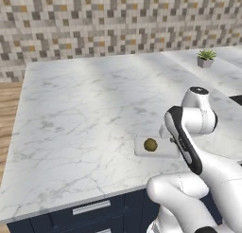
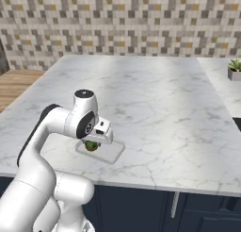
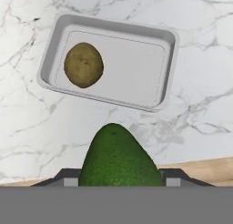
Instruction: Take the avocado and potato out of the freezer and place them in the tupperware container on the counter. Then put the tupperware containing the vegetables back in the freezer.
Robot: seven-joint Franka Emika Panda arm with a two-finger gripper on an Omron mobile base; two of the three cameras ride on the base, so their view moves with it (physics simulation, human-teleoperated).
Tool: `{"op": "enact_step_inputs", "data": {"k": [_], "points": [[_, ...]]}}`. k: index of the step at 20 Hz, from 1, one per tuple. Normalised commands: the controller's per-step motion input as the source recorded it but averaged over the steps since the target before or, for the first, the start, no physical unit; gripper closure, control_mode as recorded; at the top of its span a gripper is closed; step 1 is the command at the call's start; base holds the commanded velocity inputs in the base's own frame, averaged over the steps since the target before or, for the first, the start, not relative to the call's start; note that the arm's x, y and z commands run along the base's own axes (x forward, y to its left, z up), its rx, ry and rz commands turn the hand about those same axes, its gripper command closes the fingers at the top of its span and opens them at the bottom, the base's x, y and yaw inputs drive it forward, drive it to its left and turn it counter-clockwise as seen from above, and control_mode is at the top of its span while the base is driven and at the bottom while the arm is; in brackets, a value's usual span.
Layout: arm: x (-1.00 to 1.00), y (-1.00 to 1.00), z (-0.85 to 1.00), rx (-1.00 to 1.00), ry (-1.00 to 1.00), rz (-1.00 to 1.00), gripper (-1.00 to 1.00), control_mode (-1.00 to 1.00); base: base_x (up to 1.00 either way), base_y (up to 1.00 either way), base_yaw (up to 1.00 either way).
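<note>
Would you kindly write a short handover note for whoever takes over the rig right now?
Gripper: shut on the avocado, held above the counter just short of the tupperware container.
Potato: already lying in the container, toward one end.
Done: potato placed; avocado picked up and brought over.
Left: lower the avocado into the free end, release it, then carry the filled container to the freezer.

A kitchen, a big white marble counter (image 1: 85, 113) with grey lines, dark blue drawers (image 1: 90, 210) with silver handles underneath, a wall of little brown and grey tiles (image 1: 94, 23) behind, a small green plant in a pot (image 1: 206, 58), a wooden floor (image 1: 8, 113)
</note>
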Motion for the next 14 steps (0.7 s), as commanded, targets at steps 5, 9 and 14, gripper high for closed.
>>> {"op": "enact_step_inputs", "data": {"k": [5,9,14], "points": [[0.19,0.0,-0.38,0.0,-0.03,0.0,1.0,-1.0,0.0,0.0,0.0],[0.53,0.0,-0.35,0.0,0.0,0.0,1.0,-1.0,0.0,0.0,0.0],[0.47,0.0,-0.32,0.0,-0.02,0.0,1.0,-1.0,0.0,0.0,0.0]]}}
